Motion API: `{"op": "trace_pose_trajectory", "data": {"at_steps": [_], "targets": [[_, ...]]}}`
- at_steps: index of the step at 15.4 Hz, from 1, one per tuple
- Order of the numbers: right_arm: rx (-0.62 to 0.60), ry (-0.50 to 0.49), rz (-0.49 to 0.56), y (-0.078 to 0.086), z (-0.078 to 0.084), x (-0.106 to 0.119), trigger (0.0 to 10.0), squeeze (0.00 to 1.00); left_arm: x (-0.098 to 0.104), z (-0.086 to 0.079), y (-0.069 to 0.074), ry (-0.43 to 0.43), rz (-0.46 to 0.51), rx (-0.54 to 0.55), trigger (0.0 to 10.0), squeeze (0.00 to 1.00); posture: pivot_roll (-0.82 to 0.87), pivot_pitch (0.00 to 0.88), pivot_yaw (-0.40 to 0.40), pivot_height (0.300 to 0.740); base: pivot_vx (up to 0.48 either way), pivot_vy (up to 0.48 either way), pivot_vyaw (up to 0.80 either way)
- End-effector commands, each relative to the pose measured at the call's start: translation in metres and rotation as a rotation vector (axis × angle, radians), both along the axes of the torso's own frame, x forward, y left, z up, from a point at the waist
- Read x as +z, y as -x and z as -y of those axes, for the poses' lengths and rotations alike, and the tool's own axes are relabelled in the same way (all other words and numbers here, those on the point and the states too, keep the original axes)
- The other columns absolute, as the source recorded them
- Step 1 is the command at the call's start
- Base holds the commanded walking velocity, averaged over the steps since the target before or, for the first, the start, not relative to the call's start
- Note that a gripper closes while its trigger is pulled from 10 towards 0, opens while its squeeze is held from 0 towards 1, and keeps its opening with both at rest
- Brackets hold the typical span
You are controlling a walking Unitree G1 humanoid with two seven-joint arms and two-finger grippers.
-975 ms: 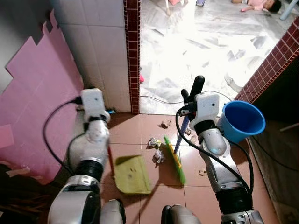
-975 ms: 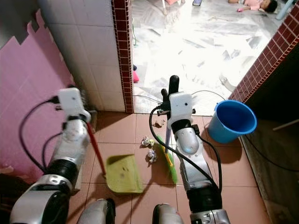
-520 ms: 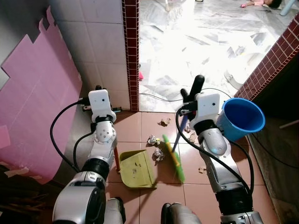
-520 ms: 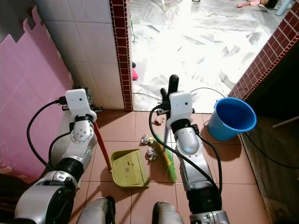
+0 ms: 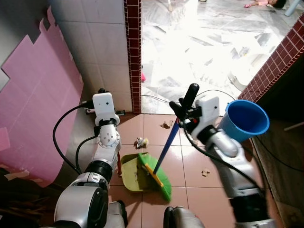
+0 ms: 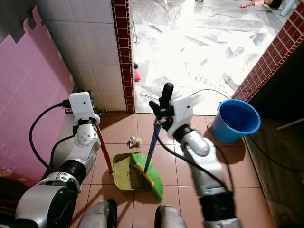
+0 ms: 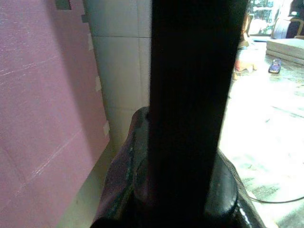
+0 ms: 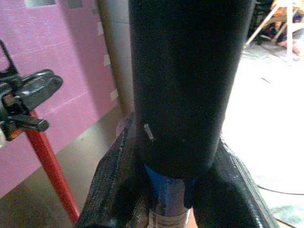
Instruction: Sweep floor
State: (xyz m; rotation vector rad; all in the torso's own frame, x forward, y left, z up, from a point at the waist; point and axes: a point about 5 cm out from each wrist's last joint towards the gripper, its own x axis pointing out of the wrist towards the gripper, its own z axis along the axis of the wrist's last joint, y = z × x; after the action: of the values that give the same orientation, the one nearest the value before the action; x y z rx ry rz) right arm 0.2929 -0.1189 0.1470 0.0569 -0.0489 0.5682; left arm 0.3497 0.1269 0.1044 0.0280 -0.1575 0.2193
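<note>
Right hand [image 5: 179, 110] clamped on blue broom [image 5: 165, 152], shaft slanting down-left, green bristles touching flat green dustpan [image 5: 130, 166]. Left hand [image 6: 85, 102] gripping red dustpan pole [image 6: 104, 151], near upright.

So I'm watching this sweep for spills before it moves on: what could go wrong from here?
One crumpled scrap lies on the tiles beyond the green dustpan, off the broom head's line, so it may be missed. More bits lie toward the blue bucket. The broom head overlaps the pan's open edge; a hard push could shift the pan, which the left gripper steadies only by its red handle.
</note>
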Motion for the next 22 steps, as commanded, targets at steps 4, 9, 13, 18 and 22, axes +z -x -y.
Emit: {"op": "trace_pose_trajectory", "data": {"at_steps": [4, 9, 13, 18, 22], "targets": [[0.157, -0.178, -0.059, -0.002, 0.000, 0.026, 10.0, 0.00, 0.010, 0.011, -0.005, -0.005, 0.031, -0.032, 10.0, 0.00, -0.09, 0.140, 0.006, 0.740, 0.000, 0.000, 0.00], [0.100, -0.131, 0.049, -0.018, 0.021, 0.053, 10.0, 0.00, 0.009, 0.011, -0.007, 0.035, 0.011, -0.045, 10.0, 0.00, -0.10, 0.118, 0.005, 0.740, 0.000, 0.000, 0.00], [-0.041, -0.026, 0.157, -0.029, 0.038, 0.064, 10.0, 0.00, 0.012, 0.012, -0.013, 0.165, -0.016, -0.139, 10.0, 0.00, -0.10, 0.098, 0.005, 0.740, 0.000, 0.000, 0.00], [-0.191, 0.013, 0.247, -0.038, 0.052, 0.075, 10.0, 0.00, 0.010, 0.009, -0.013, 0.180, -0.025, -0.185, 10.0, 0.00, -0.10, 0.082, -0.002, 0.740, 0.000, 0.000, 0.00], [-0.258, 0.035, 0.284, -0.042, 0.054, 0.074, 10.0, 0.00, 0.010, 0.004, -0.013, 0.197, -0.022, -0.188, 10.0, 0.00, -0.09, 0.072, -0.004, 0.740, 0.000, 0.000, 0.00]]}}
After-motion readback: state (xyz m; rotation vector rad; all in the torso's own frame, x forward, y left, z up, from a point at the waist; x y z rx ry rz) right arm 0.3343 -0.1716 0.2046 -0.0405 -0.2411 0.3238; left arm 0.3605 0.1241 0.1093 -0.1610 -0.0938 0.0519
